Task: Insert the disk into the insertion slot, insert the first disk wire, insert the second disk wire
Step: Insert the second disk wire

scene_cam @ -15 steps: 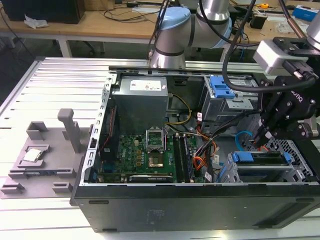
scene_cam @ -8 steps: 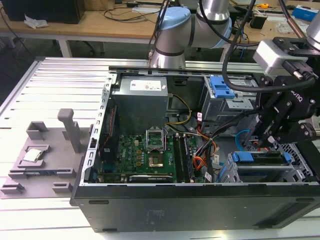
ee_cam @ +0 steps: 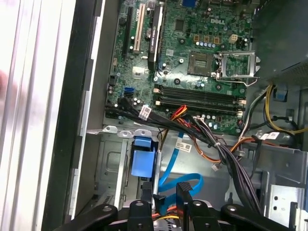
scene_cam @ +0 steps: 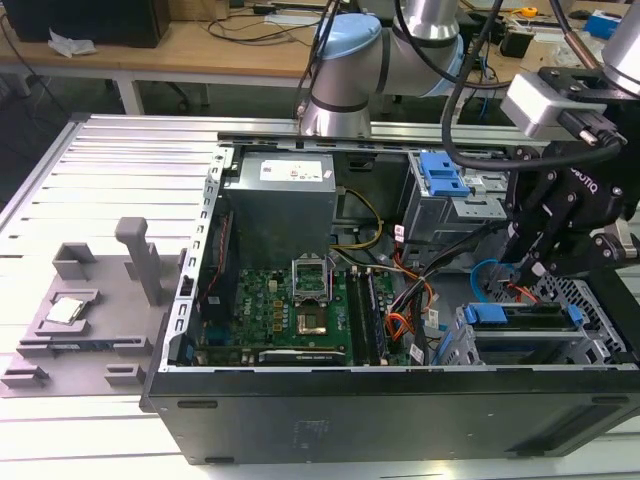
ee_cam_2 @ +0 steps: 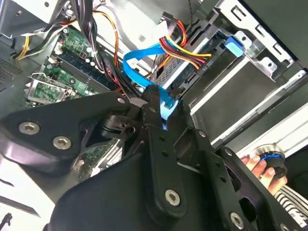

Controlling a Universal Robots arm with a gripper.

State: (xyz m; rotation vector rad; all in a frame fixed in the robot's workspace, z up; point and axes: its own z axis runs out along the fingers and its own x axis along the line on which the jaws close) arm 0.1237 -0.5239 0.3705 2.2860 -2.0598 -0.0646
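Ribbed aluminium worktable (scene_cam: pixel 120 150), wooden bench (scene_cam: pixel 200 45) behind, cluttered with cables

One open black computer tower case (scene_cam: pixel 400 410) lies on one slatted metal table (scene_cam: pixel 110 170), with one green motherboard (scene_cam: pixel 275 310) and one grey power supply box (scene_cam: pixel 280 205) inside. Several bright blue plastic handles (scene_cam: pixel 443 173) show, and one black two-fingered gripper (scene_cam: pixel 527 270) on one arm. One grey plastic fixture (scene_cam: pixel 90 310) sits at the exterior view's left.

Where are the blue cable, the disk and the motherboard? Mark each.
blue cable (ee_cam_2: pixel 144 52), second wrist view, looped part.
disk (scene_cam: pixel 487 313), exterior view, blue front handle.
motherboard (ee_cam: pixel 173 48), first wrist view, green surface.
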